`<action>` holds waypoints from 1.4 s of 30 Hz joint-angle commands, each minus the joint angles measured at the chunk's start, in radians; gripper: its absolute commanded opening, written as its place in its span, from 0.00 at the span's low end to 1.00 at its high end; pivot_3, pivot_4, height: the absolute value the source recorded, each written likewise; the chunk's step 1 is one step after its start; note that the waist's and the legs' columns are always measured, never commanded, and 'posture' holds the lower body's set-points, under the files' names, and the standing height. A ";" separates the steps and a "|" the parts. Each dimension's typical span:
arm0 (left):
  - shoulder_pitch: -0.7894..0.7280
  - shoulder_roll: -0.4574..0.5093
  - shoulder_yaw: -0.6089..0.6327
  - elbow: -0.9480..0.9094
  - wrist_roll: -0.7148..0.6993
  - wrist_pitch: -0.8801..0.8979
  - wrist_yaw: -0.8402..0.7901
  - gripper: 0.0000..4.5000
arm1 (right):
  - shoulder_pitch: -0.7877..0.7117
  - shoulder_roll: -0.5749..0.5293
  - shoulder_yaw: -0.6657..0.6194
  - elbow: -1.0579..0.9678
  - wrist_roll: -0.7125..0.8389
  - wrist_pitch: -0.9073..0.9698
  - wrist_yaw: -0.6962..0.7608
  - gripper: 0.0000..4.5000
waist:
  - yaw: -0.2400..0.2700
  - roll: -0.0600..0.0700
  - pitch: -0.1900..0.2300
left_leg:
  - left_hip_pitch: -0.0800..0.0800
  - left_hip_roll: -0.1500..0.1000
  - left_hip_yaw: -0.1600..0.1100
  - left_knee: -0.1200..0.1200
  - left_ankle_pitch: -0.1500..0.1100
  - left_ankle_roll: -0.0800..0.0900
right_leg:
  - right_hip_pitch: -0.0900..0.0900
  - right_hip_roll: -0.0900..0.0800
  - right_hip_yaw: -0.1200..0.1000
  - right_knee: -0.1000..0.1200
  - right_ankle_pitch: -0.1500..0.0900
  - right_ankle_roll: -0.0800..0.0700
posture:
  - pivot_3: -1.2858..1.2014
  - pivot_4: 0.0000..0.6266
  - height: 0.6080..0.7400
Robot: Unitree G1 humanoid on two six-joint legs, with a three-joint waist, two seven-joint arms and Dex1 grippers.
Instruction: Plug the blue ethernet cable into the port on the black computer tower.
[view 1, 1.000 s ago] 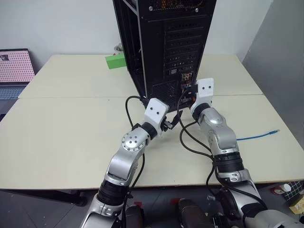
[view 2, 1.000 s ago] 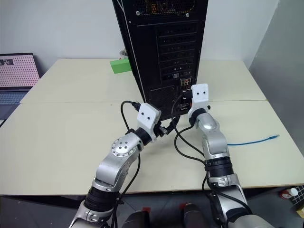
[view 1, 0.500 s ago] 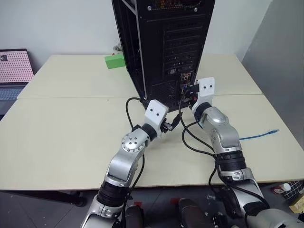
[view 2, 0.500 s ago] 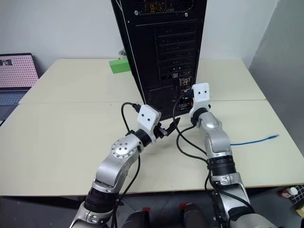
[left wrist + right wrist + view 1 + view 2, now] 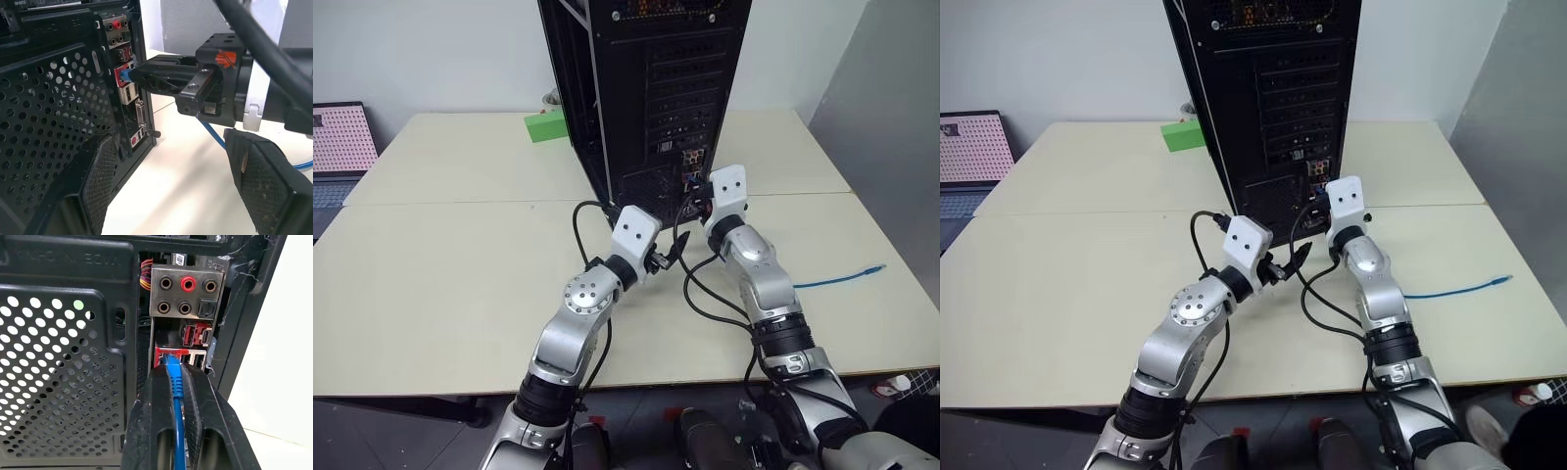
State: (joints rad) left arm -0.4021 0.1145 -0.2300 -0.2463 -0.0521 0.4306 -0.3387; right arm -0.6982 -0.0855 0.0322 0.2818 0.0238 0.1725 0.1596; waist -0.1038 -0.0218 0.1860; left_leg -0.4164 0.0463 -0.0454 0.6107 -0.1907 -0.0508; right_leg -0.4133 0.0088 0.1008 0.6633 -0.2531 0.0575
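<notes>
The black computer tower (image 5: 646, 88) stands on the table with its rear panel toward me. My right gripper (image 5: 171, 369) is shut on the blue ethernet cable (image 5: 174, 382) just behind its plug. The plug's tip is at the red-framed port (image 5: 168, 354), below the round audio jacks; how deep it sits I cannot tell. The rest of the cable trails across the table (image 5: 847, 276) to the right. My left gripper (image 5: 178, 161) is open and empty, just left of the right gripper (image 5: 134, 76), in front of the tower's perforated grille (image 5: 44, 122).
A green block (image 5: 545, 126) lies behind the tower on the left. A laptop (image 5: 335, 137) sits at the far left edge. Black robot cables (image 5: 700, 294) loop between my two arms. The table's right edge is close to the cable's free end (image 5: 876, 266).
My right wrist has rolled a little while keeping the plug at the port. The left gripper has stayed put. The whole view has shifted slightly.
</notes>
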 commanded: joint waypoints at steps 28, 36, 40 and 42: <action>0.021 0.149 0.113 -0.141 -0.097 0.077 -0.107 0.81 | 0.182 -0.264 -0.121 -0.528 0.260 0.411 0.270 0.99 | 0.028 0.000 0.000 | -0.002 0.000 0.000 -0.001 0.000 0.000 | 0.000 -0.001 -0.001 -0.003 0.000 0.000 | 0.52 0.24 1.00; 0.059 0.360 0.228 -0.213 -0.248 0.177 -0.297 0.81 | 0.333 -0.468 -0.195 -0.665 0.434 0.436 0.532 0.99 | 0.026 -0.001 0.001 | -0.002 0.000 -0.001 -0.001 0.000 0.000 | 0.000 -0.001 -0.002 -0.004 -0.003 -0.005 | 0.52 0.24 1.00; 0.058 0.417 0.259 -0.211 -0.291 0.180 -0.337 0.81 | 0.367 -0.538 -0.236 -0.670 0.485 0.437 0.591 0.99 | 0.026 -0.001 0.001 | -0.002 0.000 0.000 -0.001 0.000 0.000 | 0.000 -0.001 -0.002 -0.004 -0.004 -0.006 | 0.52 0.24 1.00; 0.059 0.436 0.268 -0.216 -0.313 0.184 -0.359 0.81 | 0.376 -0.566 -0.257 -0.659 0.501 0.431 0.614 0.99 | 0.026 -0.002 0.001 | -0.001 0.000 0.000 -0.001 0.000 0.000 | 0.001 -0.001 -0.002 -0.004 -0.004 -0.006 | 0.52 0.24 1.00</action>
State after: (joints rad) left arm -0.3352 0.5343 0.0131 -0.4223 -0.3265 0.6194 -0.6717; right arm -0.3262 -0.6288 -0.1796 -0.3511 0.4946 0.6188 0.7441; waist -0.0779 -0.0233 0.1872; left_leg -0.4177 0.0464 -0.0458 0.6099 -0.1908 -0.0508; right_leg -0.4127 0.0078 0.0990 0.6594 -0.2572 0.0512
